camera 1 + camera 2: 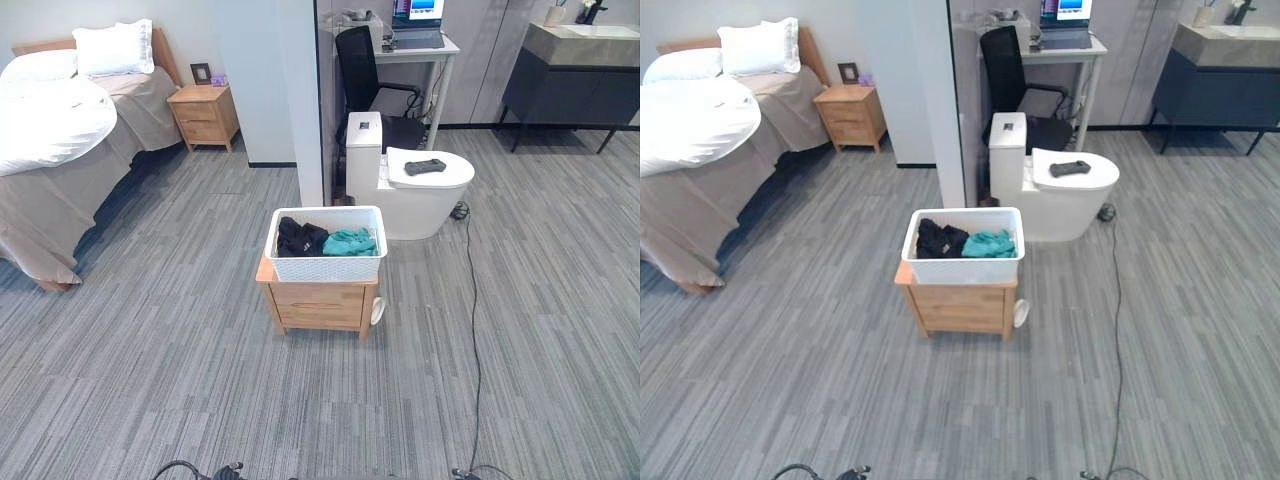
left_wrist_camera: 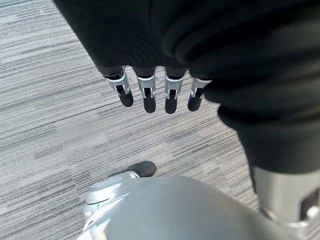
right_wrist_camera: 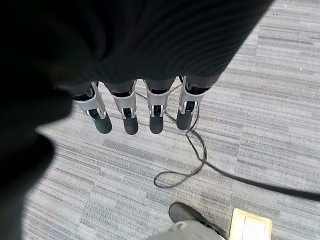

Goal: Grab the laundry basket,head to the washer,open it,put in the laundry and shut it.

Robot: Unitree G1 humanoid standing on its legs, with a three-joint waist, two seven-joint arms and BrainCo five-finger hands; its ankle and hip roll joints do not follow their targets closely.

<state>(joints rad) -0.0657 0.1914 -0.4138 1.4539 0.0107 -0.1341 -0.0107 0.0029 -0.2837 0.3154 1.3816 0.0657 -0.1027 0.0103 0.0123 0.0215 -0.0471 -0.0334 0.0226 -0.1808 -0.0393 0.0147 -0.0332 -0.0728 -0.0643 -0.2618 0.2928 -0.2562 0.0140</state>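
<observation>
Basket: white perforated plastic laundry basket (image 1: 326, 266) sits on top of a small light-wood nightstand (image 1: 320, 305) in the middle of the grey striped floor (image 1: 150, 380).
Laundry: black clothes (image 1: 300, 238) and a teal garment (image 1: 350, 241) lie inside it.
Left hand (image 2: 150, 92): fingers straight, holding nothing, above the floor.
Right hand (image 3: 142, 112): fingers straight, empty as well.
Behind: white toilet (image 1: 415, 190).

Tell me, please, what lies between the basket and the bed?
Bare grey floor. In the left eye view nothing stands between the white basket, which sits on a small wooden cabinet, and the bed.
</observation>
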